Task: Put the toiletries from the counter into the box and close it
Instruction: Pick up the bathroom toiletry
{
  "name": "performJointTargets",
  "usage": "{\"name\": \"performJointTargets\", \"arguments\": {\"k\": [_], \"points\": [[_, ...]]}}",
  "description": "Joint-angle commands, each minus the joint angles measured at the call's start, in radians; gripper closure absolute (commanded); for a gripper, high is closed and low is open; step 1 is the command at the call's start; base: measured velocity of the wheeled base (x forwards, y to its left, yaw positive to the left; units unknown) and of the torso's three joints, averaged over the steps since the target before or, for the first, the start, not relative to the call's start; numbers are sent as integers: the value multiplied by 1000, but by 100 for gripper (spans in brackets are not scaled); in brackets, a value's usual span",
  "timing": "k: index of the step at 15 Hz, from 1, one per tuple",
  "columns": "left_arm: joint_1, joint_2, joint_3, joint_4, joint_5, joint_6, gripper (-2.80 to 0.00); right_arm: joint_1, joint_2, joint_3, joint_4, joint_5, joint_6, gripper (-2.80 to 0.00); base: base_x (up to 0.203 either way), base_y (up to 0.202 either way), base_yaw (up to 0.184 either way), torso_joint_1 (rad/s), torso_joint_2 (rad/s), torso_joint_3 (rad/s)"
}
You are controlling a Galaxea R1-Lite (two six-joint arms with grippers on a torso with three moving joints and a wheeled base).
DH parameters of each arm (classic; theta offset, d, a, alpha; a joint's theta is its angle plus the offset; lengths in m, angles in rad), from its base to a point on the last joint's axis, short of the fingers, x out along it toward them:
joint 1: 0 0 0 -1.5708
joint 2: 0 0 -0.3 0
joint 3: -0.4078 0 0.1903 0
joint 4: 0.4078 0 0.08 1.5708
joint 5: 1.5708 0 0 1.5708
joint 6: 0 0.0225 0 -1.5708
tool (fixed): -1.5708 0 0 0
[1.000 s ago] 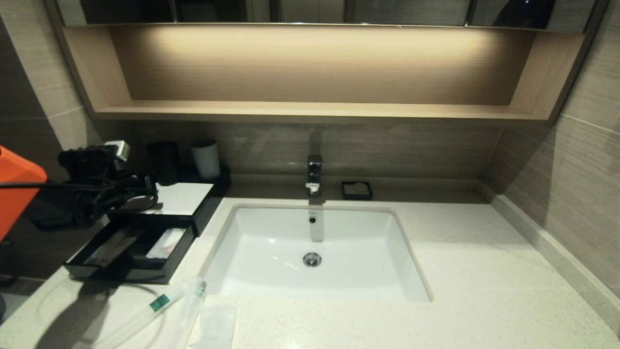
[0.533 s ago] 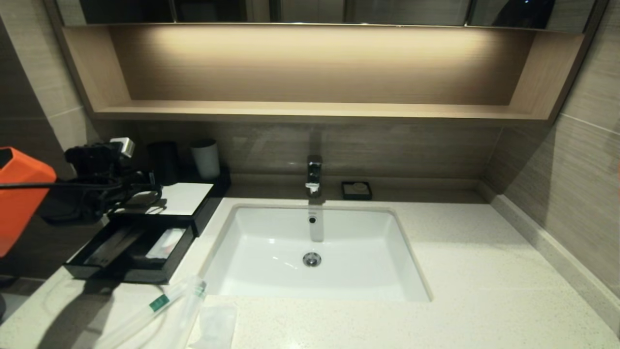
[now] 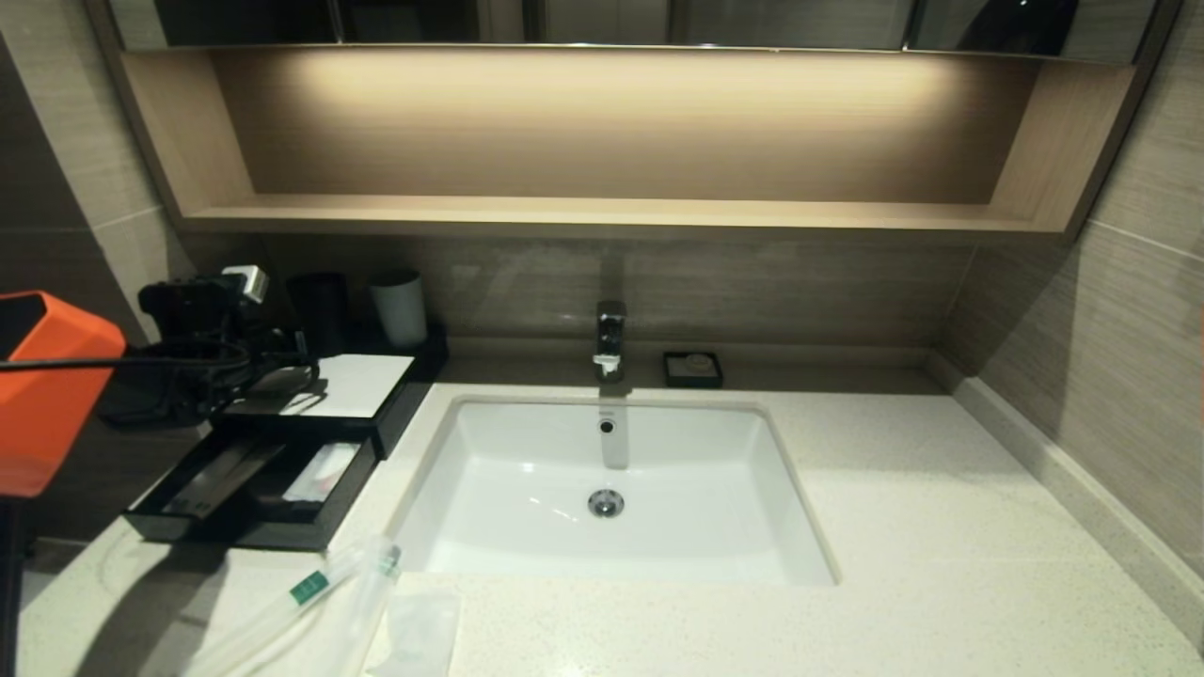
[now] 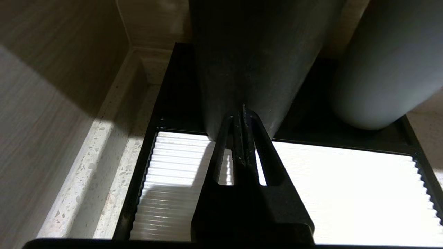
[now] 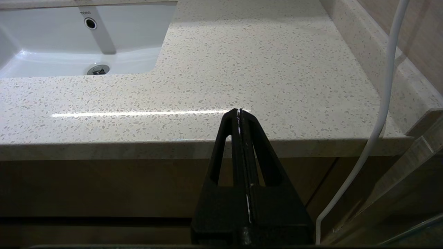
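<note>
The black box (image 3: 393, 406) with a white top panel (image 3: 353, 384) stands at the counter's left. Its drawer (image 3: 179, 531) is pulled out and holds a long packet (image 3: 221, 475) and a white sachet (image 3: 322, 468). Long clear-wrapped packets, one with a green label (image 3: 310, 588), and a flat translucent sachet (image 3: 414, 635) lie on the counter (image 3: 894, 527) near the front edge. My left gripper (image 3: 296, 365) is shut and empty, low over the box's white panel (image 4: 346, 186), its tips (image 4: 242, 114) close to the dark grey cup (image 4: 256, 62). My right gripper (image 5: 240, 111) is shut and empty by the counter's front edge.
A dark grey cup (image 3: 320, 315) and a pale grey cup (image 3: 400, 306) stand behind the white panel. The white sink (image 3: 611, 489) with a tap (image 3: 609, 338) fills the middle. A small black soap dish (image 3: 693, 369) sits by the back wall. A wooden shelf (image 3: 602, 214) hangs above.
My left arm has shifted a little to the right and towards the back wall, its shut gripper further over the box's white panel. The packets, sachet and drawer have not moved.
</note>
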Motion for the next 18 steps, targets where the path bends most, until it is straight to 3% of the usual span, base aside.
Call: {"name": "performJointTargets", "arguments": {"k": [1, 7, 14, 18], "points": [[0, 22, -23, -2, -2, 0, 0, 0, 0, -1, 2, 1, 0, 0, 0, 0, 0, 0, 0, 0], [7, 63, -179, 79, -13, -1, 0, 0, 0, 0, 2, 0, 0, 0, 0, 0, 0, 0, 0, 0], [11, 105, -232, 86, -13, 0, 0, 0, 0, 1, 2, 1, 0, 0, 0, 0, 0, 0, 0, 0], [17, 69, -198, 83, -13, 2, 0, 1, 1, 0, 2, 0, 0, 0, 0, 0, 0, 0, 0, 0]]}}
